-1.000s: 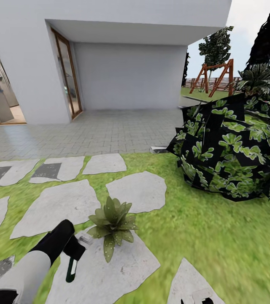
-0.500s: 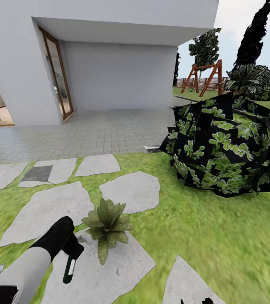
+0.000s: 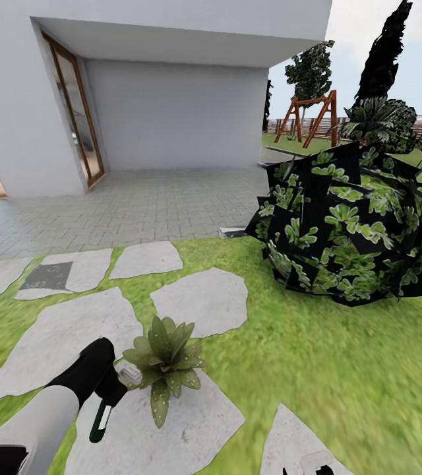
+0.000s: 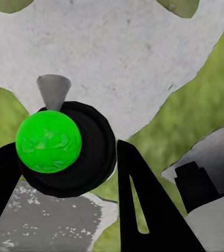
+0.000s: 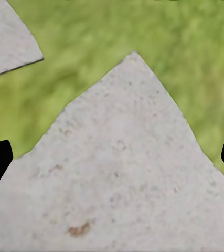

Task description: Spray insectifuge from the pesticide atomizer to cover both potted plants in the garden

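— Where was the pesticide atomizer (image 3: 103, 417)?

— Clamped in the left gripper (image 3: 110, 390), long axis hanging down, nozzle toward the potted plant (image 3: 163, 359) just beside it on a stepping stone (image 3: 178, 422) (whitish specks already dotted some leaves).

— And the right gripper (image 5: 112, 157)?

— Spread wide, holding nothing, over stone and lawn (image 3: 330, 356), farther from the plant.

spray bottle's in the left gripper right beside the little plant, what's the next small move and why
Probably squeeze another spray. The left gripper holds the spray bottle with its white head right beside the potted plant. Whitish specks dot the front leaves, but the rear leaves look bare.
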Robot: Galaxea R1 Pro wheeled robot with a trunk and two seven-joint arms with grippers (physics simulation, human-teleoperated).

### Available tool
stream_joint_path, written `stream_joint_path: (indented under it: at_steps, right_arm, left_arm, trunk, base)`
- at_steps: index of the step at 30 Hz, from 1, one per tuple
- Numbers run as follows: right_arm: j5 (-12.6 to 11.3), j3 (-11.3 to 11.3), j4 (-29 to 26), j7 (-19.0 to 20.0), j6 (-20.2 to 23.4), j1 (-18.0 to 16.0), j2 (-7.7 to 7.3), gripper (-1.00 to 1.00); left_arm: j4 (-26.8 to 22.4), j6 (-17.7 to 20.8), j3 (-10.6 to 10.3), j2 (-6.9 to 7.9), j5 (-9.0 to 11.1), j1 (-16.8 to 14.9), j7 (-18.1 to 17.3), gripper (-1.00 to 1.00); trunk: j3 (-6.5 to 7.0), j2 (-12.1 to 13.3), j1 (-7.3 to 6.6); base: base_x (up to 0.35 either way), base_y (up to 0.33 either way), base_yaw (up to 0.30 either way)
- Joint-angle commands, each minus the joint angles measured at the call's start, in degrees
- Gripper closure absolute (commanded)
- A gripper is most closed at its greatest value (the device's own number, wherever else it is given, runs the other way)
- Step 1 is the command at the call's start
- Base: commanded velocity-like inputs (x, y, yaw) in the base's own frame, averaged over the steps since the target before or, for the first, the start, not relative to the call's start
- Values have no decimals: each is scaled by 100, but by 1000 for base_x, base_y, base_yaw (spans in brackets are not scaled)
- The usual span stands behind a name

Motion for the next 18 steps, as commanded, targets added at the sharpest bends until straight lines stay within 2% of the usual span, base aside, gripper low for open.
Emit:
stream_joint_path:
  at_steps: [1,3,7,9,13,18]
  right_arm:
    - [43,45,5,-59,-2,-3,-1,-100]
    - [43,45,3,-59,-2,-3,-1,-100]
    - [43,49,1,-59,-2,-3,-1,-100]
    - [43,46,0,-59,-2,-3,-1,-100]
    - [43,50,1,-59,-2,-3,1,-100]
    - [43,45,0,-59,-2,-3,3,-100]
  left_arm:
    - [-9,16,-18,3,-66,-3,-146,100]
    - [-2,16,-25,4,-169,-5,-334,100]
    - [63,16,-26,-1,-486,2,-417,100]
    - [78,16,-26,2,-565,18,-423,100]
    - [87,16,-29,16,-654,48,-426,100]
    - [88,16,-27,12,-674,53,-426,100]
  trunk:
    - [-5,-2,-1]
    - [-5,-2,-1]
    - [-5,-2,-1]
    - [-5,-2,-1]
    - [-5,-2,-1]
    - [-5,-2,-1]
  base:
    - [0,0,0]
    - [0,0,0]
    - [0,0,0]
    - [0,22,0]
    - [0,114,0]
    - [0,267,0]
